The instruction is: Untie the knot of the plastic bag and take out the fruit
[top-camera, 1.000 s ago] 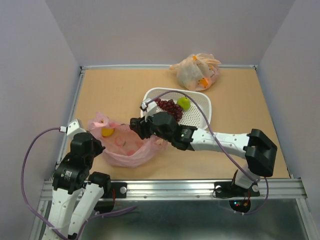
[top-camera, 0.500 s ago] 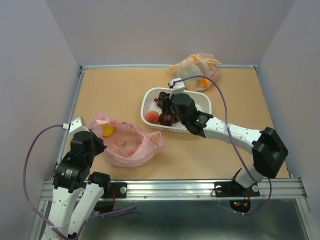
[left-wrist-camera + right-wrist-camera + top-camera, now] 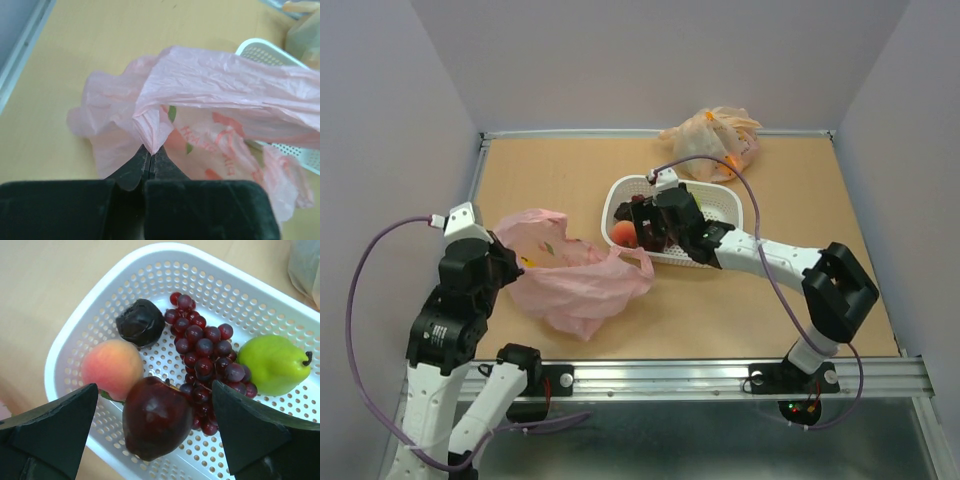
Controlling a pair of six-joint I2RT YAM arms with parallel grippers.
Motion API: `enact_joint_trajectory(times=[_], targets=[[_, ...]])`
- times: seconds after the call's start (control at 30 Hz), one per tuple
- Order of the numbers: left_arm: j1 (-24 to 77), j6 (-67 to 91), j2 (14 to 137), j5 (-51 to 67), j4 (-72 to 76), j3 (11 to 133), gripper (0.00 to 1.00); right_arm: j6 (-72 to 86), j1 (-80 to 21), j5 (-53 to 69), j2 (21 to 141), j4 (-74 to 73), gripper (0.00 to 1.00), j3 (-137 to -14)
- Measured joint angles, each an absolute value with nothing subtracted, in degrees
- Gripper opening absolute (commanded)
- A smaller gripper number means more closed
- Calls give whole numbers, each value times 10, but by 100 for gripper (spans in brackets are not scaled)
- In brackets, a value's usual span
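At the left, the left gripper has its fingers pressed together on a fold of the pink plastic bag. The bag hangs from the gripper and rests on the table near the left arm. The film is thin, light and limp, probably slippery, so I think a pinch on a bunched edge holds better than one on a flat side. I see no knot, but a yellow fruit is inside. In the middle, the white basket holds a peach, a dark plum, a grape bunch, a green pear and a dark red fruit. The right gripper hovers above them, fingers wide apart, holding nothing. Further right, at the back, lies an orange-beige bag.
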State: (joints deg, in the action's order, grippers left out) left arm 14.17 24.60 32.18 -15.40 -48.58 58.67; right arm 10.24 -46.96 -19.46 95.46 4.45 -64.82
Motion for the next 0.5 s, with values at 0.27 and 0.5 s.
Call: enact_joint_trajectory(times=[0.27,0.5], targets=[[142,194,353,-35,-423,695,0,88,-470,-150,904,43,100,-655],[142,231,337,-4,-468,541,0,84,-481,-40,887,43,98,-678]])
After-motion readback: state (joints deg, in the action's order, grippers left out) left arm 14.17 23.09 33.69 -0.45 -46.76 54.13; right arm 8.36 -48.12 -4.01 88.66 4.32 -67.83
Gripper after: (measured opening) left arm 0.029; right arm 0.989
